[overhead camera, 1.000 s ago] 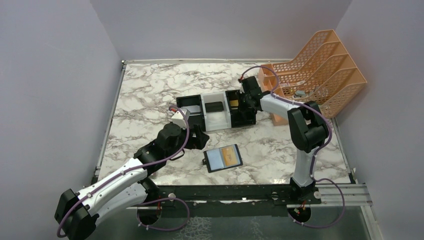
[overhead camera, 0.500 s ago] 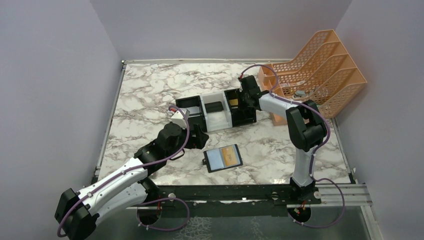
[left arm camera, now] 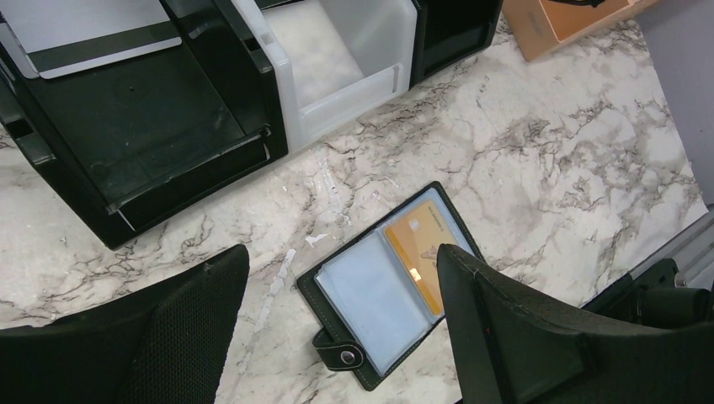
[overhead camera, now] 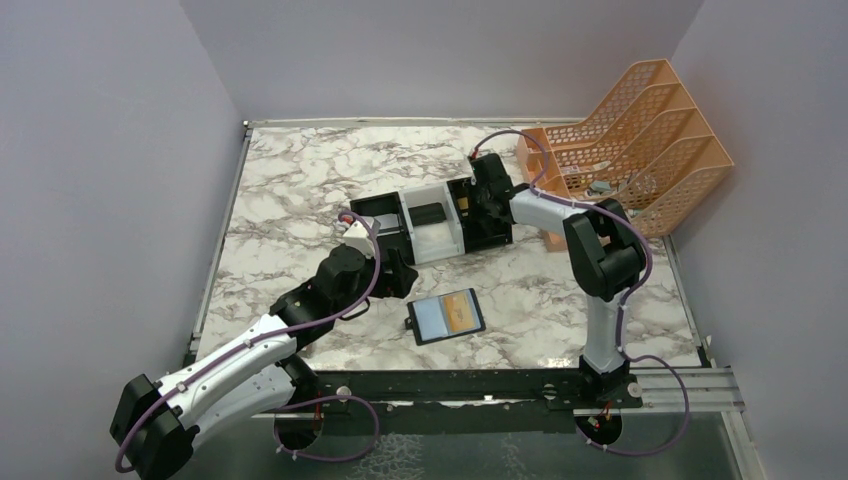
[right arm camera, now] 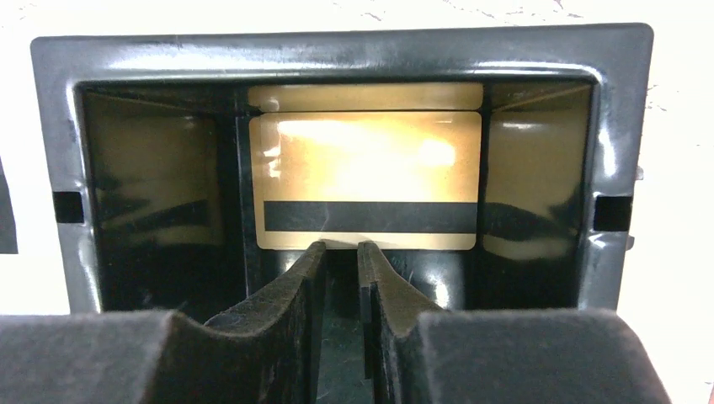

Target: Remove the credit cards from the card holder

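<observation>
From above, the holder [overhead camera: 446, 316] lies open on the near side of the tray [overhead camera: 438, 243], and my right pincer [overhead camera: 479, 204] is at the tray's right bin.

At my left wrist, my left pincer [left arm camera: 341, 257] gapes wide above the holder, which has an orange card [left arm camera: 419, 252] inside.

At my right wrist, the jaws are barely parted and grip nothing. A gold card [right arm camera: 366, 160] lies in the tray just beyond.

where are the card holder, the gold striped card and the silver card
card holder [left arm camera: 373, 297]: left wrist view, on its bluish left pocket panel
gold striped card [right arm camera: 366, 160]: right wrist view, on its face above the dark stripe
silver card [left arm camera: 84, 21]: left wrist view, on its pale face
</observation>
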Robot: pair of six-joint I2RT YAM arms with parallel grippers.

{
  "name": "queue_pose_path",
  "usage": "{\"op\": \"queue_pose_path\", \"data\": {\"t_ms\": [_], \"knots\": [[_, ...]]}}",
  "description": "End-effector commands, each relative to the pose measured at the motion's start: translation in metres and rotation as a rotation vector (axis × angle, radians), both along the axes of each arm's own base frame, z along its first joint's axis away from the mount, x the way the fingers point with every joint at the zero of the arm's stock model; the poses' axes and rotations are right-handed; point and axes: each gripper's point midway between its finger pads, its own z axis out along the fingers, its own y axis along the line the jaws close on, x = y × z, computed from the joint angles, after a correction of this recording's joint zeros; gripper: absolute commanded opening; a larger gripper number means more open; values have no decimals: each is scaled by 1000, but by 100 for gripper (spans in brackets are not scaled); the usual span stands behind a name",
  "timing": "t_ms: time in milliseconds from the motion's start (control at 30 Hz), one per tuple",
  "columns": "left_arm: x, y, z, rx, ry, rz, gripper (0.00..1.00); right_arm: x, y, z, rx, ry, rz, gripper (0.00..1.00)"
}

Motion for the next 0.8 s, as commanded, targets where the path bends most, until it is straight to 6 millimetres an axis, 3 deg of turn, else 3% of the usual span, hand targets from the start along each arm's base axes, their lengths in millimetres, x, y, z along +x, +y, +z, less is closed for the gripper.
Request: {"op": "queue_pose_path", "data": {"t_ms": [0,367,533,767], "knots": [[2,5,-3,12,-6,21,85,4,1,-8,-18,-4,-25,22],[2,6,-3,15,-4,23,85,9,4,14,-4,-37,-10,25],[1,4,1,-5,-9,12,85,2,11,37,38,-31,15,25],[-1,5,0,-7,-6,12,85,-23,11,35,70,38,35,25]]}}
